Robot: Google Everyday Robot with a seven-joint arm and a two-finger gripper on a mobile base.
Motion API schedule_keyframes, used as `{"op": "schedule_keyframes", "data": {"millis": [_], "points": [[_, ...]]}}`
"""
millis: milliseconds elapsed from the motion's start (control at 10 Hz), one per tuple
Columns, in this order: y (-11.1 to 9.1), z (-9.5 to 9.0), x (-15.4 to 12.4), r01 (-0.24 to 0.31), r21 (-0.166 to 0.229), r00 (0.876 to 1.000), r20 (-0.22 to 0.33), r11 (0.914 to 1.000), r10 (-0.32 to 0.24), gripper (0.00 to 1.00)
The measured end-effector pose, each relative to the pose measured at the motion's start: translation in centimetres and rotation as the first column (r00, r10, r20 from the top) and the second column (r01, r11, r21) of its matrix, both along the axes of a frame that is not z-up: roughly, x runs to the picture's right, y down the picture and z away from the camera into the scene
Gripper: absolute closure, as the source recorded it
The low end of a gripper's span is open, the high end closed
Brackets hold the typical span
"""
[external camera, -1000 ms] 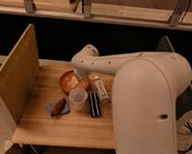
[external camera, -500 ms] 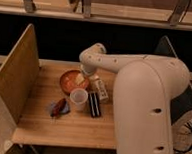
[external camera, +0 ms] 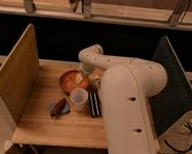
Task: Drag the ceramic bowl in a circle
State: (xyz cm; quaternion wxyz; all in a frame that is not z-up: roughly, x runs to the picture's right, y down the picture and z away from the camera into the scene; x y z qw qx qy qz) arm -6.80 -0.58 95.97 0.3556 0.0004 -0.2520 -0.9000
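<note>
White and smooth, the robot arm [external camera: 129, 111] fills the right half of the view. It rises from the lower right and bends at an elbow above the far side of the table. The wooden table [external camera: 40, 123] lies under it, pale and with planks. A tall wooden panel [external camera: 14, 72] stands at its left edge and a dark panel [external camera: 172, 80] at its right.

The ceramic bowl [external camera: 71, 82] – orange-red, round and shallow – rests on the far middle part of the table. The gripper [external camera: 86, 72] hangs down from the elbow at the bowl's far right rim. A pale part reaches over the inside of the bowl there, but I cannot tell if it touches the rim; the gripper is spread.

Just in front of the bowl stands a small white cup [external camera: 79, 98], upright. A dark flat object [external camera: 94, 103] lies right beside the cup, partly under the arm. To the left of the cup – near but apart – lies a small blue and red thing [external camera: 59, 108].
</note>
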Motion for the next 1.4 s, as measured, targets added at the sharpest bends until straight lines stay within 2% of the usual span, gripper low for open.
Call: {"op": "schedule_keyframes", "data": {"millis": [400,900,1100,1300,1400], "points": [[1.4,3.2,0.5,-0.023,-0.061,1.0,0.006,0.9979,0.023,0.22],[2.5,3.7,0.0,-0.043,-0.11,0.995,0.084,0.993,0.052,0.7],[1.7,2.7,-0.2,-0.027,-0.098,0.994,0.1,0.9948,0.037,0.91],[1.0,0.8,1.2,0.008,-0.082,0.997,0.076,0.9966,-0.002,1.0],[1.3,0.0,3.2,0.033,-0.093,0.999,0.029,0.9951,-0.03,1.0]]}}
